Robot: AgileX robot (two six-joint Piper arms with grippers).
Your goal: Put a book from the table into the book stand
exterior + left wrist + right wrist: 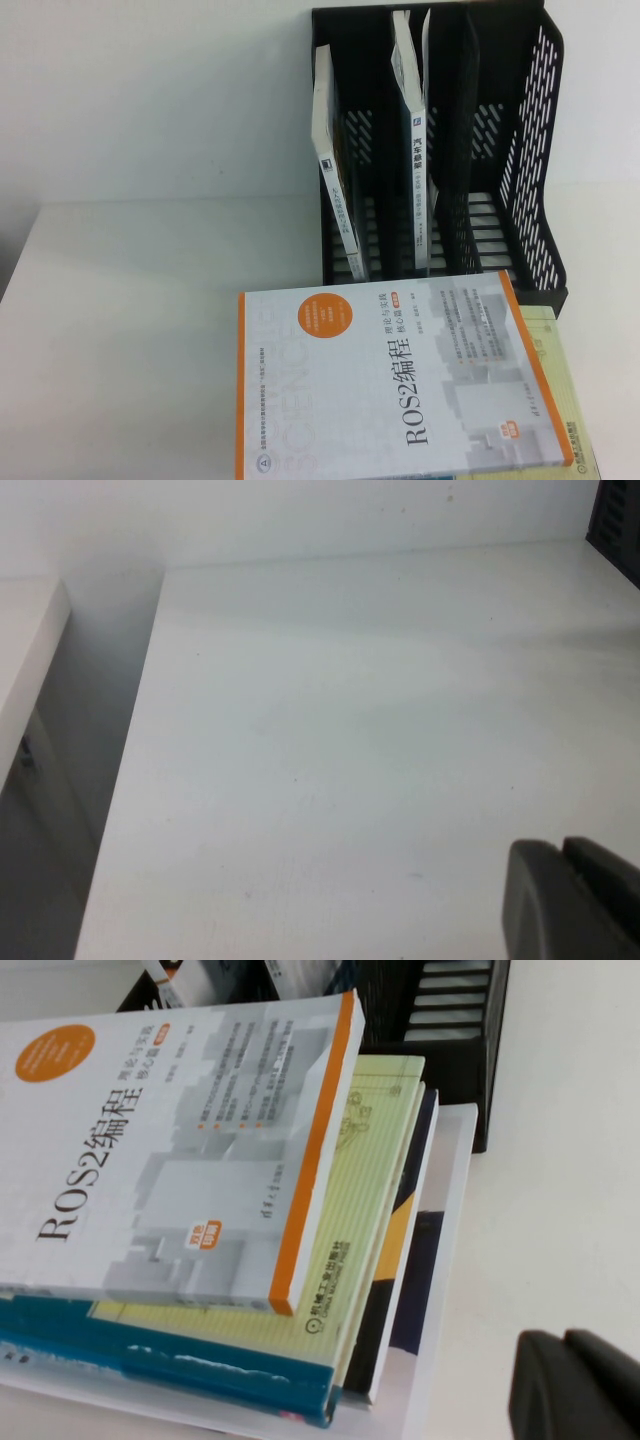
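The black book stand (520, 150) stands at the back right of the white table (150, 330). A white-grey book (412, 120) with a blue-grey spine strip and black Chinese characters stands upright in its middle slot. A thin white book (335, 180) leans in the left slot. The right slot is empty. My left gripper (563, 848) is shut and empty over bare table, with the stand's corner (615, 520) far off. My right gripper (563, 1340) is shut and empty above the table (560, 1160), beside a stack of books. Neither gripper shows in the high view.
A stack of several books lies in front of the stand, the orange-bordered "ROS2" book (390, 380) on top and a yellow-green book (370, 1210) under it. The table's left edge (130, 780) drops to a gap beside another white surface.
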